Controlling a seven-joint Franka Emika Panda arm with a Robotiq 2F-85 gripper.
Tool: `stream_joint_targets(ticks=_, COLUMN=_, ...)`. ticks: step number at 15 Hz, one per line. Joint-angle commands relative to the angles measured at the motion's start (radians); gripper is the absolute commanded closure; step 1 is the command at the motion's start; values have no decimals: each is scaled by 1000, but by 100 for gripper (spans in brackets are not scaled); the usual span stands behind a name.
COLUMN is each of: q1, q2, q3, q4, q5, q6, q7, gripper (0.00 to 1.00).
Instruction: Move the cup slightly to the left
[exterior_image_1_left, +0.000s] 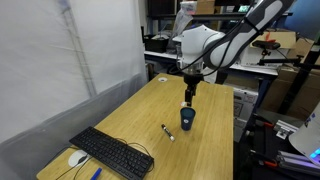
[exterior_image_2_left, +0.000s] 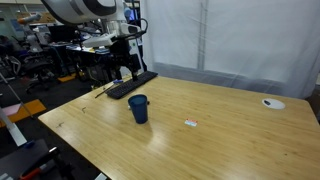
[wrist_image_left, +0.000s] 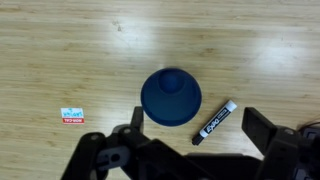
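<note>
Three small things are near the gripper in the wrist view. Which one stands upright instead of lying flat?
The cup, dark blue: it alone stands upright. The marker and the card lie flat, one on each side of it.

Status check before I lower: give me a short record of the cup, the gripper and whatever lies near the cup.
cup: dark blue cup, upright on the wooden table, not held
gripper: gripper open, above the cup, not touching it
marker: marker pen lying flat beside the cup, apart from it
card: small card flat on the table, on the cup's other side
keyboard: black keyboard well away from the cup
task state: cup not yet grasped
</note>
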Motion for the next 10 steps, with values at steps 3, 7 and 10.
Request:
stream_joint_targets(ticks=3, q1=-27, q2=-125, q3=9, q4=-83, q5=5, q6=-46, q7=36, gripper=0)
stream_joint_targets(ticks=7, q1=-43, q2=-187, q3=11, q4=-135, q5=9, q6=-60, q7=49, gripper=0)
stream_joint_targets(ticks=10, q1=-50, q2=-231, q3=14, q4=-170, q5=12, q6=-64, q7=51, gripper=0)
